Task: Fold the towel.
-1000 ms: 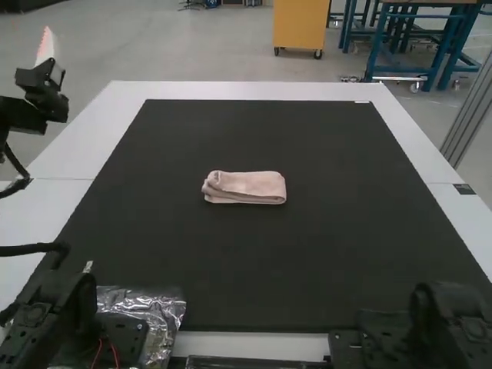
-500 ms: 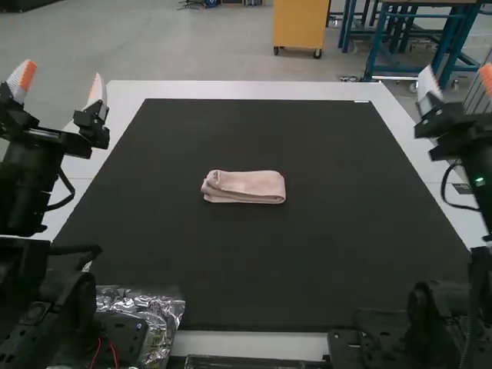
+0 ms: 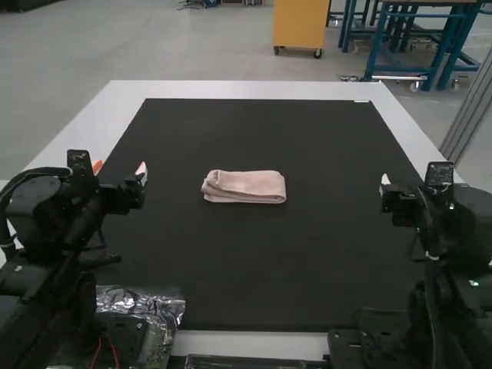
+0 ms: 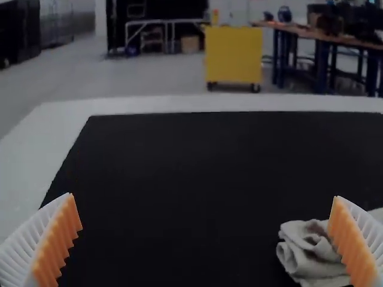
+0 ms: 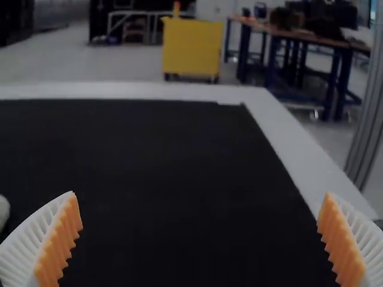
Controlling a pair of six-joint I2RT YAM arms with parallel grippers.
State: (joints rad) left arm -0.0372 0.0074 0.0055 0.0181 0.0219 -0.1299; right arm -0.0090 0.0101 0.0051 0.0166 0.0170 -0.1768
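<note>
My left gripper [image 3: 119, 167] stands left of the towel in the high view, its two fingers wide apart. My right gripper [image 3: 400, 201] is well to the towel's right. The pale pink towel [image 3: 244, 187] lies mid-table as a narrow strip, folded in several layers, and neither gripper touches it. In the left wrist view, my left gripper [image 4: 203, 196] is open, with the towel's layered end [image 4: 308, 254] partly behind one finger. My right gripper [image 5: 200, 193] is open and holds nothing; a bit of the towel [image 5: 3, 211] shows there.
A black mat [image 3: 246, 269] covers most of the white table [image 3: 246, 90] around the towel. Crinkled clear plastic [image 3: 163, 311] lies beside the left arm's base. A small dark patch [image 3: 461, 181] is on the table's right border.
Both arms have come back toward their bases and inward over the mat's sides, the right one having entered from beyond the view. The towel has not moved.
</note>
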